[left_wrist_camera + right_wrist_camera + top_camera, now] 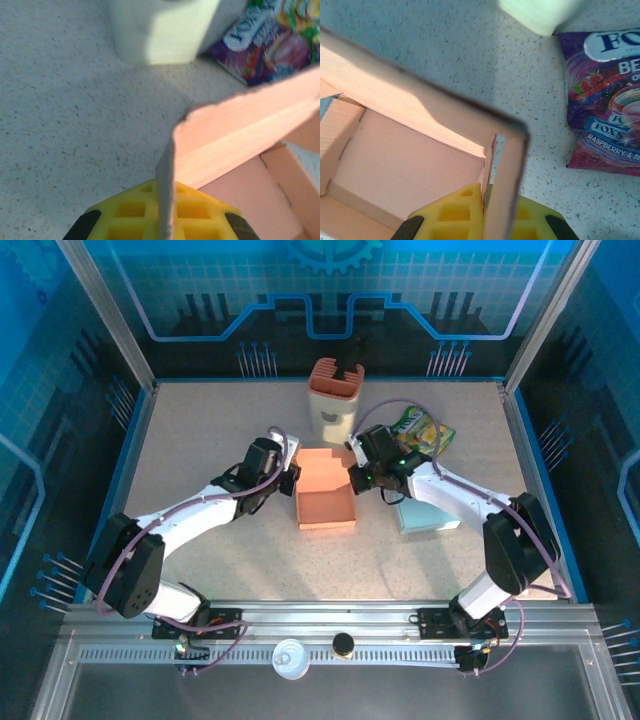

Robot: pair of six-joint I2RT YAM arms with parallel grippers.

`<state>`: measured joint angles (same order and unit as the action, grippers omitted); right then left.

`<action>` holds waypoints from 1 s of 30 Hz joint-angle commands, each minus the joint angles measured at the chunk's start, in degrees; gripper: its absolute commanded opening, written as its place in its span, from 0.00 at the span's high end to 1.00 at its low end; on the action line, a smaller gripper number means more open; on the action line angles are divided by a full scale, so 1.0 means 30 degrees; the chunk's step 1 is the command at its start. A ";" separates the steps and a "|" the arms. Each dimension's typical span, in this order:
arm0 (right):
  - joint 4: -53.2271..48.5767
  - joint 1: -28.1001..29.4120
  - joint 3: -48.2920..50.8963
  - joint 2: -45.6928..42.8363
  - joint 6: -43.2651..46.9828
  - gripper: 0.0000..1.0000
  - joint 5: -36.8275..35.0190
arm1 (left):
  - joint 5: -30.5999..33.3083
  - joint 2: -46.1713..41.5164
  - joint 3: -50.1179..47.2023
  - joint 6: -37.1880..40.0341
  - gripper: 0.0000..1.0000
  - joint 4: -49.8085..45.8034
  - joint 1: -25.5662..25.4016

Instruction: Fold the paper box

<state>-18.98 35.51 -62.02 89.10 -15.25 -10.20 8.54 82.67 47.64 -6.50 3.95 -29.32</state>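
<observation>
Pinching the salmon paper box (326, 502) from both sides, the left gripper (292, 478) is clamped tight on its left wall and the right gripper (354, 478) on its right wall. The box sits open-topped in the middle of the table (200, 430), with a cream holder (333, 405) and a candy bag (424, 430) just behind it.

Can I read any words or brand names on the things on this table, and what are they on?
"FOX'S": purple foil sweets bag, small logo.
"RASPBERRY & B", cut off: same bag.
"FO" and "BE", cut off: same bag, large letters.
Orange paper box: no writing seen.
</observation>
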 commanded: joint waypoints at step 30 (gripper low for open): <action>1.5545 0.4475 0.7863 -0.0462 -0.3160 1.00 -0.6191 | 0.0532 0.4513 -0.7283 -0.1973 1.00 1.9513 -0.2306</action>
<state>21.21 45.84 -38.87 86.50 -24.64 -29.98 15.94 95.13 26.63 -11.75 59.88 -32.60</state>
